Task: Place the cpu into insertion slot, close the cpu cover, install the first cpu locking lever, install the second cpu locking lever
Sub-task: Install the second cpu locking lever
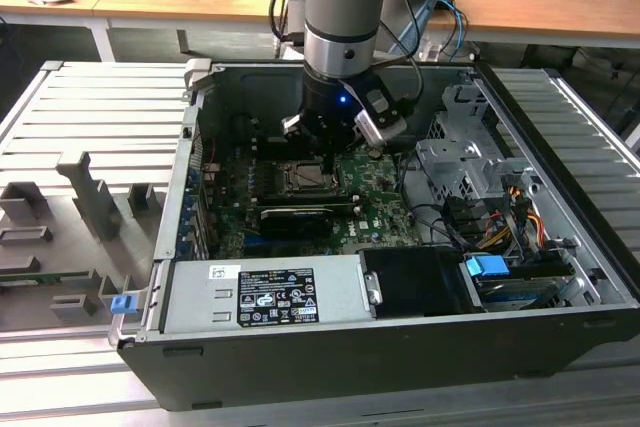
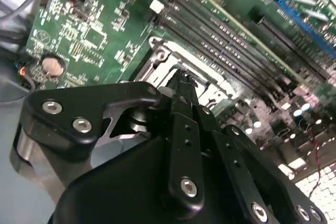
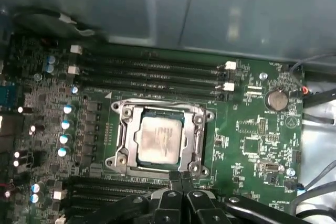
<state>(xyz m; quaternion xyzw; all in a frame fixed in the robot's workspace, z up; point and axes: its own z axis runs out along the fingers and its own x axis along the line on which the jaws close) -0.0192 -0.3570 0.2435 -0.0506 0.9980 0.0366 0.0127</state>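
Note:
The cpu (image 3: pixel 160 141), a silvery-grey square, lies flat in the socket on the green motherboard (image 3: pixel 252 129). The cpu cover (image 3: pixel 124 136), a metal frame with a square window, is down around it. A thin wire lever (image 3: pixel 157 103) runs along the socket's edge nearest the memory slots. My gripper (image 3: pixel 181 178) is shut with its two black fingers pressed together and nothing visible between them. It stands at the socket's opposite edge, just off the cover. In the second wrist view the fingertips (image 2: pixel 181 80) sit low by the socket frame (image 2: pixel 170 56). In the exterior view the gripper (image 1: pixel 325 152) hangs over the socket (image 1: pixel 305 179).
Long memory slots (image 3: pixel 152 72) run beside the socket. The open computer case has a power supply (image 1: pixel 265 292) at the front, a drive cage (image 1: pixel 465 172) and cable bundles (image 1: pixel 510 222) on the exterior view's right. Capacitors (image 3: pixel 65 129) stand beside the socket, with a coin cell (image 3: pixel 276 98) further off.

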